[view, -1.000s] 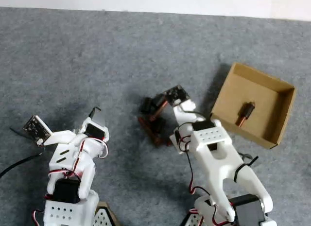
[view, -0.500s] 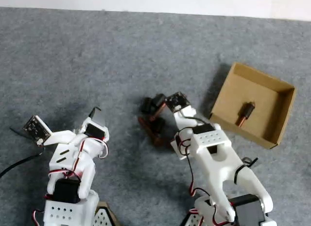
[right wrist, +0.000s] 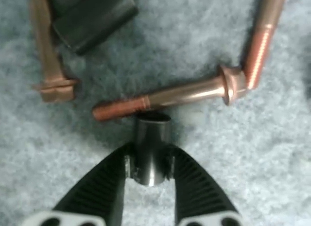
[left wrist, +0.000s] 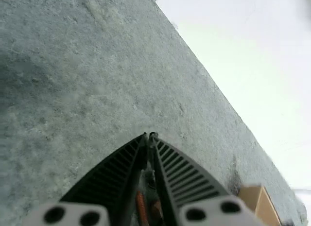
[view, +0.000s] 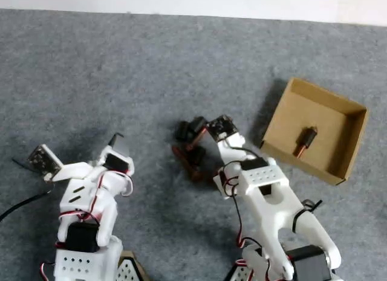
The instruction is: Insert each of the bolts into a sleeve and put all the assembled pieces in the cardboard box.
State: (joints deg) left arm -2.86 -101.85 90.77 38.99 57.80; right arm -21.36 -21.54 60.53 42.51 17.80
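My right gripper [right wrist: 149, 154] is shut on a black sleeve [right wrist: 151, 138], held low over the grey mat. Just past the sleeve's open end lies a copper bolt [right wrist: 165, 98] crosswise. A second bolt [right wrist: 262, 36] touches its head, and a third bolt [right wrist: 46, 46] lies beside another black sleeve [right wrist: 92, 17]. In the high view this pile [view: 188, 154] sits at the centre, in front of the right arm [view: 260, 184]. The cardboard box [view: 275, 127] stands to the right with one assembled piece [view: 305, 140] inside. My left gripper [view: 115, 138] is shut and empty, far to the left.
Grey mat [view: 121, 63] covers the whole table, with open room at the back and on the left. A white wall edge [view: 193, 3] runs along the far side. A corner of the cardboard box [left wrist: 257, 204] appears in the left wrist view.
The right arm's wrist has drawn back slightly toward its base over the pile. The left arm has shifted only a little.
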